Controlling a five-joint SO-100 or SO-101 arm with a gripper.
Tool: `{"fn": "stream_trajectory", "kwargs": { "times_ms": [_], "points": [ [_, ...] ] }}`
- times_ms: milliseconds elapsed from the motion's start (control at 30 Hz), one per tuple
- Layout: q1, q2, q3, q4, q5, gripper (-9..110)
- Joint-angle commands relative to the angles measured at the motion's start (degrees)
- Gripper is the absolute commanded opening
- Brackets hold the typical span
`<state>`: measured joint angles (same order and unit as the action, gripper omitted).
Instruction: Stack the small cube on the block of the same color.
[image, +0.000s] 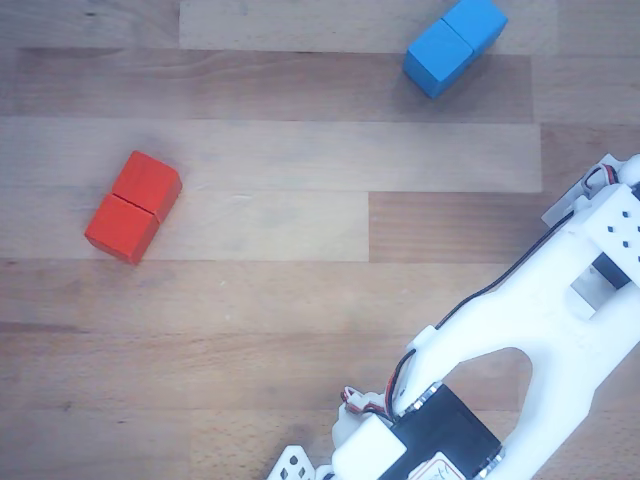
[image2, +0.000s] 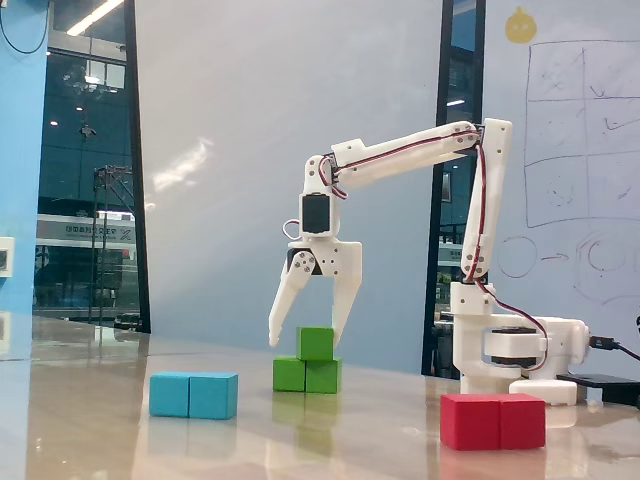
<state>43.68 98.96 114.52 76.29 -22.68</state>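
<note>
In the fixed view the small green cube (image2: 315, 343) rests on top of the green double block (image2: 307, 375), near its middle. My gripper (image2: 305, 336) hangs just above and around the cube, open, its two white fingers spread to either side without touching it. The other view looks down on the arm's white body (image: 520, 350); the green pieces and the fingers are out of sight there.
A blue double block (image2: 194, 395) lies left of the green stack and a red double block (image2: 493, 421) lies front right; both also show from above, blue (image: 455, 45) and red (image: 133, 206). The arm's base (image2: 510, 350) stands at the right.
</note>
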Motion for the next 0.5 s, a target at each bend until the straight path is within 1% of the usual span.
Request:
{"fn": "stream_trajectory", "kwargs": {
  "times_ms": [0,467],
  "points": [
    [-0.26,1.41,-6.06,0.70,-0.35,28],
    [0.62,8.09,-5.71,0.70,-0.35,28]
  ]
}}
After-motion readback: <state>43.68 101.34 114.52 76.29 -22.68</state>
